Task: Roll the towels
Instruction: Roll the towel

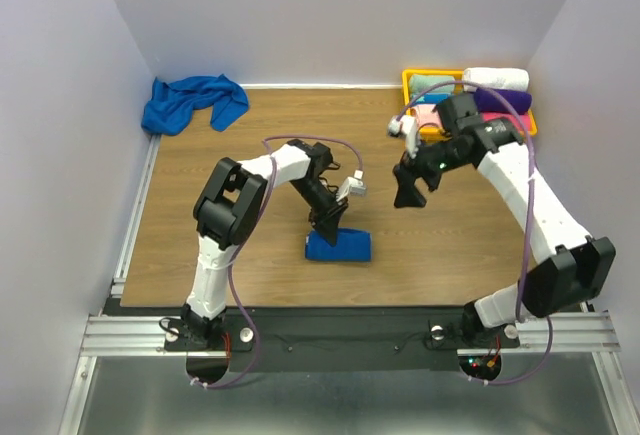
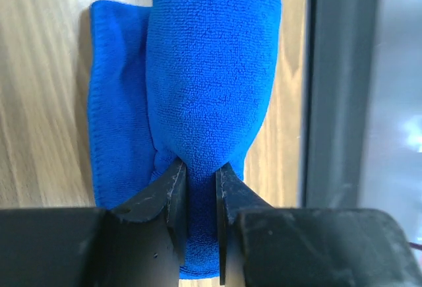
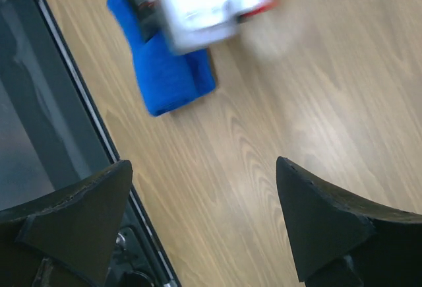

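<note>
A royal-blue towel lies rolled up near the table's front middle. In the left wrist view the roll lies on its loose flat end. My left gripper is shut on the near end of this rolled towel. The roll also shows in the right wrist view. A second blue towel lies crumpled at the far left corner. My right gripper is open and empty, held above bare wood to the right of the roll.
A yellow basket at the far right holds rolled teal, pink, white and purple towels. The black front rail runs close beside the roll. Grey walls close in the table on three sides.
</note>
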{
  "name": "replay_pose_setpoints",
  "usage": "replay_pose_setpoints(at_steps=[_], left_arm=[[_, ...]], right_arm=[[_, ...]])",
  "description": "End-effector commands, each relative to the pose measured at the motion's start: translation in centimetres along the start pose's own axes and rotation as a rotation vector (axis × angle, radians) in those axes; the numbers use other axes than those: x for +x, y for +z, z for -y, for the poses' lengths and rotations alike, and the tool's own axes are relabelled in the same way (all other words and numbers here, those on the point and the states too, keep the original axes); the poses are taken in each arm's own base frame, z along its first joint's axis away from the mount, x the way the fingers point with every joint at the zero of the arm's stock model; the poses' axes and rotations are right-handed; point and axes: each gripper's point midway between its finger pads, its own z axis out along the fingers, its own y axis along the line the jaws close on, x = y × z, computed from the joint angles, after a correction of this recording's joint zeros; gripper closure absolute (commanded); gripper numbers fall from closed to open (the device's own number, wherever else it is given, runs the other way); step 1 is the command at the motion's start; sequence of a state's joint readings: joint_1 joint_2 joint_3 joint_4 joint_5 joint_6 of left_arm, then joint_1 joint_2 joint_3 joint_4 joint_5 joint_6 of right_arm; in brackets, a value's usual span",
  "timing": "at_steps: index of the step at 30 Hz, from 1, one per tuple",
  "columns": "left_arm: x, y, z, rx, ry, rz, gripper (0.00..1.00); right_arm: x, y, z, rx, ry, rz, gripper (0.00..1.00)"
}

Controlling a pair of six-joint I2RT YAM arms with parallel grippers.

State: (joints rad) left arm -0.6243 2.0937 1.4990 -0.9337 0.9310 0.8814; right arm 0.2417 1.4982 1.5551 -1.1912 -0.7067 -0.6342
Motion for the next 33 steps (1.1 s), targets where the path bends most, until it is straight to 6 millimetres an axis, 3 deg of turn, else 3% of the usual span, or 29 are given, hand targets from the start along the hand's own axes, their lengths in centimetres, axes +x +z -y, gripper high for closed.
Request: replay_pose_setpoints(at_steps=[1,2,5,8,9,11,12,13,19,24,27,28,30,33], left_arm=[[3.1,0.2,-2.0,0.047,-0.101,-0.079,0.94],[2.9,0.1,-2.2,0.052,-0.109,-0.07,0.94],[2.7,-0.1,-2.9,0.052,-0.121,-0.063,0.94],[2.8,0.0,-3.2,0.062,-0.132,-0.067,0.94],[2.9,0.0,-3.0,0.075,-0.135,-0.066,0.94],[3.1,0.1,-3.2,0.081,-0.149,-0.063,0.94],[3.2,0.0,-3.3,0.08,-0.149,-0.064,0.93],[3.3,0.0,-3.4,0.08,-0.151,-0.063,0.93],[3.3,-0.2,-3.9,0.082,-0.165,-0.046,0.88],[3.1,-0.4,-3.8,0.08,-0.149,-0.034,0.85],[3.1,-0.7,-3.8,0.081,-0.155,-0.02,0.78],[3.0,-0.9,-3.7,0.08,-0.16,-0.012,0.74],[2.8,-1.3,-3.6,0.08,-0.158,0.006,0.71],[2.4,-2.3,-3.7,0.066,-0.158,0.042,0.64]], right_arm=[[-0.3,2.8,-1.5,0.137,-0.193,-0.012,0.08],[-0.3,4.2,-2.7,0.169,-0.263,-0.048,0.08],[-0.2,7.3,-4.0,0.186,-0.342,-0.063,0.09],[-0.6,10.3,-4.4,0.21,-0.43,-0.052,0.1],[0.8,11.9,-5.0,0.219,-0.474,-0.102,0.1],[0.8,13.5,-5.2,0.249,-0.544,-0.092,0.1],[2.2,14.7,-6.0,0.229,-0.575,-0.117,0.09],[1.9,15.4,-6.1,0.237,-0.606,-0.094,0.09],[4.5,18.8,-6.5,0.204,-0.648,-0.16,0.05],[6.2,20.0,-5.9,0.197,-0.654,-0.208,0.09],[7.9,20.4,-5.8,0.171,-0.666,-0.245,0.26],[8.5,20.4,-6.1,0.151,-0.669,-0.254,0.41],[9.1,20.5,-6.1,0.138,-0.66,-0.262,0.58],[10.4,20.7,-6.1,0.114,-0.65,-0.288,0.69]])
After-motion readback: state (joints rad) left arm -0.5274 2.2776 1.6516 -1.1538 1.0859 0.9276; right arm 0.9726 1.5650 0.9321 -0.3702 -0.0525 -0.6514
